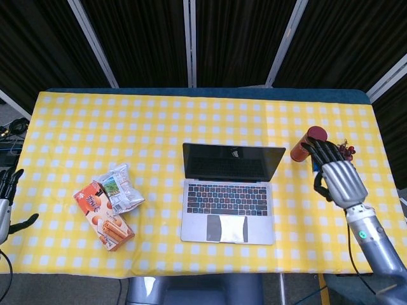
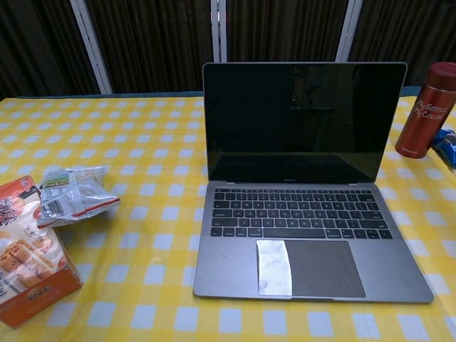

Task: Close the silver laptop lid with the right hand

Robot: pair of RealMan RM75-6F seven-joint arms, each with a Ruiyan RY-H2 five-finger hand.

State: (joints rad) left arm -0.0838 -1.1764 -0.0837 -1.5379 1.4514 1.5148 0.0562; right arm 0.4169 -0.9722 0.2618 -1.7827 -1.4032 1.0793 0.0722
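The silver laptop (image 1: 229, 194) (image 2: 303, 214) stands open in the middle of the yellow checked table, its dark screen (image 2: 305, 121) upright and facing me. My right hand (image 1: 337, 175) hovers to the right of the laptop, above the tablecloth, fingers half closed and pointing away from me, holding nothing. It is apart from the lid. My left hand (image 1: 6, 206) shows only at the far left table edge, fingers apart and empty. Neither hand appears in the chest view.
A red bottle (image 1: 307, 143) (image 2: 425, 109), a blue packet (image 2: 447, 146) and dark grapes (image 1: 346, 150) lie just beyond my right hand. An orange snack box (image 1: 103, 215) (image 2: 28, 249) and a crinkled snack bag (image 1: 119, 187) (image 2: 73, 194) lie left of the laptop.
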